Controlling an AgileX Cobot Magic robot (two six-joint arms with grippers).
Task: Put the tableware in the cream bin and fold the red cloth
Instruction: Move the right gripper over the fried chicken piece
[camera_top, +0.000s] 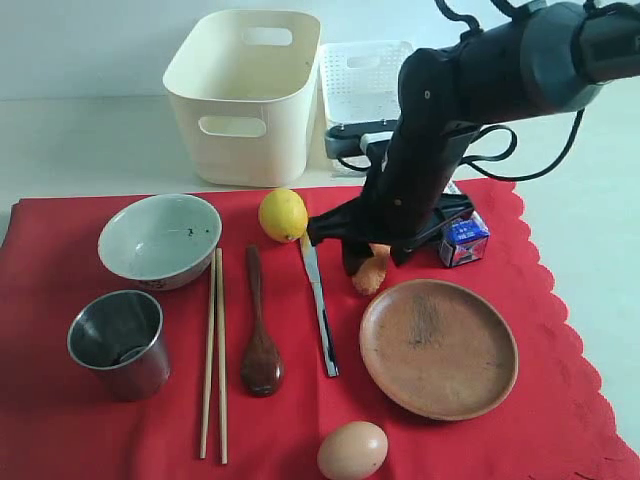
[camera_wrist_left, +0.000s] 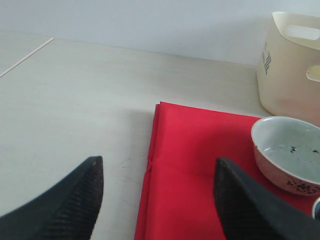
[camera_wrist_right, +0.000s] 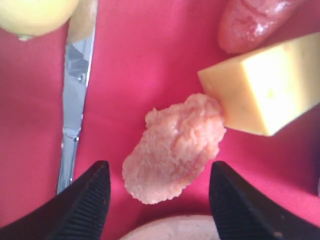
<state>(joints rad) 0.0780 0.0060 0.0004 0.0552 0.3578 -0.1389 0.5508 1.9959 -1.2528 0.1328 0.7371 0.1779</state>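
On the red cloth (camera_top: 60, 420) lie the pale bowl (camera_top: 160, 238), steel cup (camera_top: 118, 343), chopsticks (camera_top: 214, 350), dark spoon (camera_top: 260, 335), knife (camera_top: 319, 305) and brown plate (camera_top: 438, 347). The cream bin (camera_top: 245, 95) stands behind the cloth. My right gripper (camera_wrist_right: 160, 200) is open and low over the cloth between knife (camera_wrist_right: 75, 100) and plate rim (camera_wrist_right: 175, 227). Its fingers straddle an orange food nugget (camera_wrist_right: 172, 147) without touching it. My left gripper (camera_wrist_left: 157, 200) hangs open above the cloth's folded edge (camera_wrist_left: 200, 165), short of the bowl (camera_wrist_left: 287, 152) and bin (camera_wrist_left: 292, 65).
A lemon (camera_top: 283, 214), an egg (camera_top: 352, 450) and a small milk carton (camera_top: 464, 240) also sit on the cloth. A cheese block (camera_wrist_right: 265, 85) and a sausage (camera_wrist_right: 250, 22) lie beyond the nugget. A white lattice basket (camera_top: 365, 80) stands right of the bin.
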